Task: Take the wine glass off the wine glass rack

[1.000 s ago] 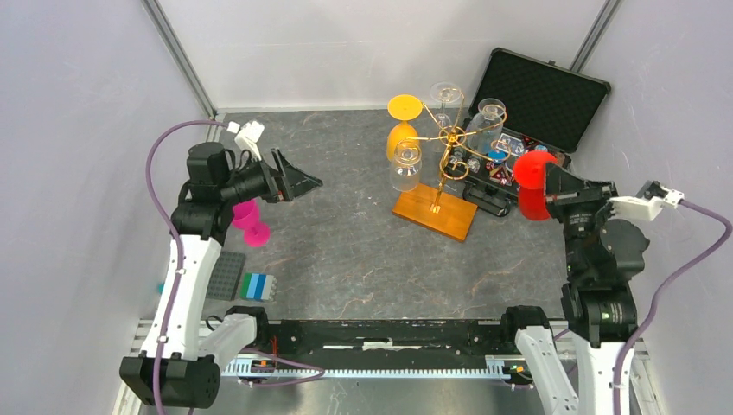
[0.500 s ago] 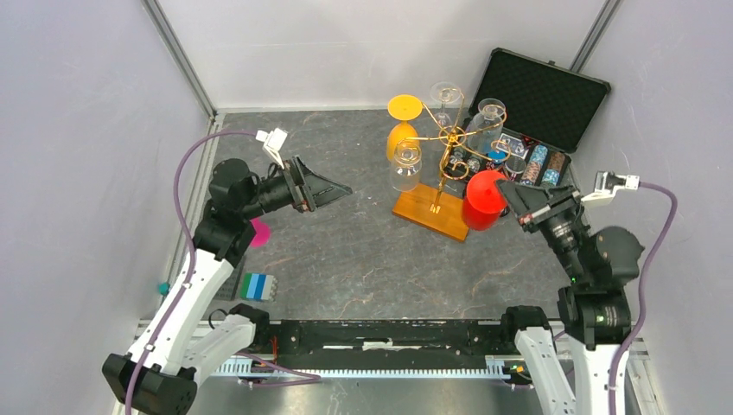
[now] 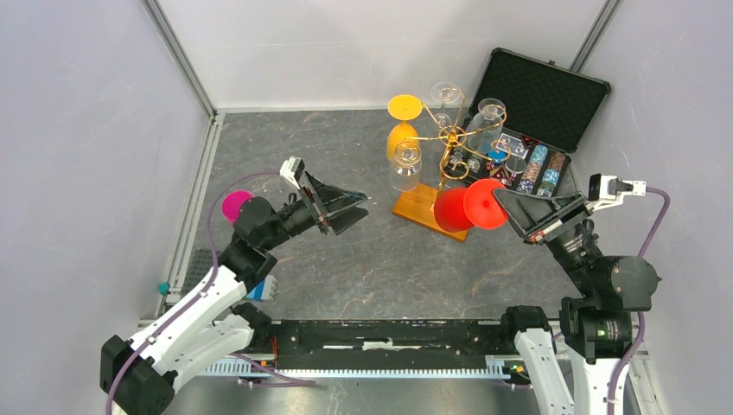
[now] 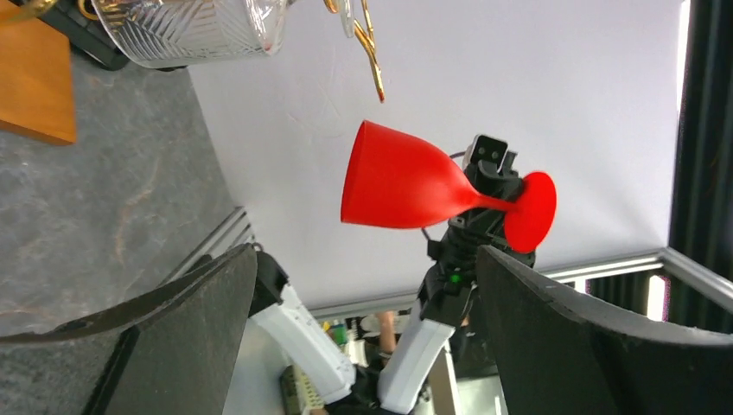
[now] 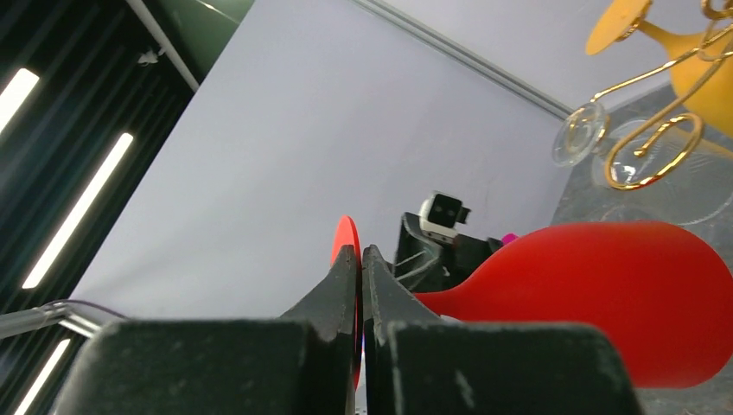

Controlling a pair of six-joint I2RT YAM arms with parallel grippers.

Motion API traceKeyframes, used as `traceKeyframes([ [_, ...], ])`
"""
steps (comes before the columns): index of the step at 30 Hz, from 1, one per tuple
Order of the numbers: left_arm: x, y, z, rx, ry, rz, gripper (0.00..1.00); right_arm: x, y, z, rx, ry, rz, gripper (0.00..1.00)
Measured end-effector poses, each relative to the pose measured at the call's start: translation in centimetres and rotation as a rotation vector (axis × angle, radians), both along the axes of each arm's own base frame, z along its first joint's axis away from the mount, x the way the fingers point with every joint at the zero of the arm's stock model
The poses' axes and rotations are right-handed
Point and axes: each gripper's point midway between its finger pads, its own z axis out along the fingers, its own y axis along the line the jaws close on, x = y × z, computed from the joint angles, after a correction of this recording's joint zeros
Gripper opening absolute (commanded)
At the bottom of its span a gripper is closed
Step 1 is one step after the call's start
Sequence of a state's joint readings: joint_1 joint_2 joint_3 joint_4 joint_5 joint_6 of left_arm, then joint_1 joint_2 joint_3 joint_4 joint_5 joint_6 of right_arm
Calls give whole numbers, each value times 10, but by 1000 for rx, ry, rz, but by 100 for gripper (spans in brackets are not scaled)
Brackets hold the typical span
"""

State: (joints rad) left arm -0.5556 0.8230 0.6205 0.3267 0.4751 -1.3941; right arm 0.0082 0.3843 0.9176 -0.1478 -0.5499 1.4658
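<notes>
The gold wire wine glass rack (image 3: 450,141) stands on its orange-brown wooden base (image 3: 423,210). An orange glass (image 3: 401,131) and three clear glasses, one at the front (image 3: 406,166), hang from it. My right gripper (image 3: 500,201) is shut on the flat foot of a red wine glass (image 3: 460,208) and holds it sideways in the air just right of the base, clear of the arms. In the right wrist view the jaws (image 5: 360,251) pinch the red foot, with the bowl (image 5: 622,294) to the right. My left gripper (image 3: 350,210) is open and empty, facing the red glass (image 4: 406,186).
An open black case (image 3: 538,93) with small coloured items lies behind and right of the rack. A pink glass (image 3: 235,206) stands at the left by my left arm. A gold curled arm (image 5: 648,157) of the rack is close to the red bowl.
My right arm swung the red glass left and tipped it sideways in front of the rack. My left arm reached right toward the centre, uncovering the pink glass.
</notes>
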Motion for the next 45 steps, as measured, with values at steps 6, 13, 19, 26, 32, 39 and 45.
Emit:
traceKeyframes([
  [6, -12, -18, 13, -102, 51, -40, 98, -15, 1, 21, 66, -75, 34, 0],
  [13, -17, -49, 39, -159, 36, -134, 84, -21, 1, 43, 157, -181, 102, 0],
  [19, -19, -67, 91, -229, -47, -199, 76, -14, 1, 62, 224, -227, 160, 0],
  [26, -42, -76, 157, -314, -183, -297, 71, -21, 0, 82, 270, -299, 210, 0],
  [32, -38, -83, 156, -306, -194, -298, 71, -31, -1, 94, 279, -351, 213, 0],
  [39, -28, -82, 145, -221, -225, -214, 78, -38, -5, 106, 255, -401, 161, 0],
  [45, -36, -85, 167, -265, -278, -270, 77, -51, -5, 116, 282, -458, 198, 0],
])
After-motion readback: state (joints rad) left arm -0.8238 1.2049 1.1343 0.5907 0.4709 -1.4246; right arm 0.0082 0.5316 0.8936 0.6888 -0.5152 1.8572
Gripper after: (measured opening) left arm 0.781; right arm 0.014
